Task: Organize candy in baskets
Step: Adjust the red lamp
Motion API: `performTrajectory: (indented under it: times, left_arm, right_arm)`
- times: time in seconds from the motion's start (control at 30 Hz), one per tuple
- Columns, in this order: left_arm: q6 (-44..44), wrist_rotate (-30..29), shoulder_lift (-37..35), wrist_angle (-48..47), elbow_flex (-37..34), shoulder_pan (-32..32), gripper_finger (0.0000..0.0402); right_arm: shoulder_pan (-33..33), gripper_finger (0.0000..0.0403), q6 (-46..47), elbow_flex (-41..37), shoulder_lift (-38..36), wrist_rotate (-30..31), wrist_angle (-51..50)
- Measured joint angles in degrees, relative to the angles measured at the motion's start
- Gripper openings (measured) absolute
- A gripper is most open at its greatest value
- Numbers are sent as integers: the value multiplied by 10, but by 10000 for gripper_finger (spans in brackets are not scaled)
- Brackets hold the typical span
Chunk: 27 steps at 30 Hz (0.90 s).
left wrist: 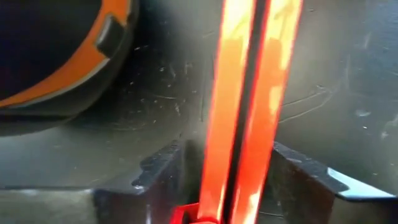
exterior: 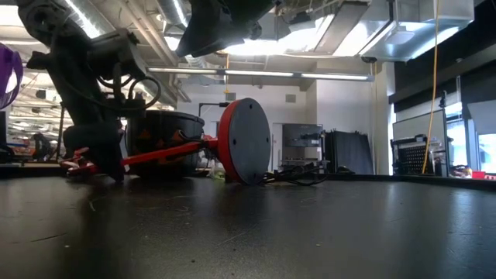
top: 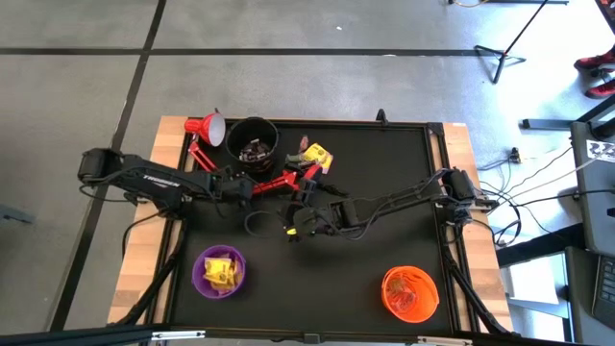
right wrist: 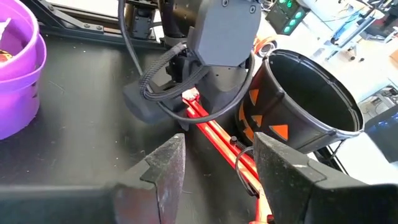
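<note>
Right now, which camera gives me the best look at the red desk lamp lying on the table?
The high view: the whole red desk lamp shows there, from shade to base, beside the black bucket. The low view shows mainly its round base; the left wrist view only its arm between the left claw fingers; the right wrist view part of the arm.

High view evenly lit, soft shadows, black table mat (top: 384, 240) matte. Low view backlit by ceiling strip lights (exterior: 256, 74) (arms near silhouette), mat sheen in foreground. Left wrist view blurred, red lamp arm (left wrist: 249, 106) blown out with glare. Right wrist view sharp, bright.
</note>
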Motion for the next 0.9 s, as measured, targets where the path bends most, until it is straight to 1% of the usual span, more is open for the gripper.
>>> performTrajectory:
  times: [0.13,0.27,0.33,0.5,0.57,0.63,0.77,0.9]
  left_arm:
    - [7,6,0,2,-1,-18,166]
    - [5,5,1,-5,5,-46,86]
    - [-8,11,3,-12,14,-61,66]
    - [10,34,3,-40,53,-98,63]
    - [19,32,3,-59,70,-114,63]
    - [15,20,3,-80,87,-132,63]
    - [-5,-32,3,-134,125,-162,63]
    - [-59,-59,3,-208,161,-181,63]
  right_arm:
    - [0,186,4,0,0,0,-5]
    - [1,186,11,0,0,0,-14]
    - [1,186,11,0,0,0,-14]
    - [1,186,12,0,0,0,-15]
    - [2,186,12,0,0,0,-16]
    - [5,186,11,0,0,2,-19]
    - [10,186,10,0,-1,8,-28]
    - [17,186,12,0,-1,16,-43]
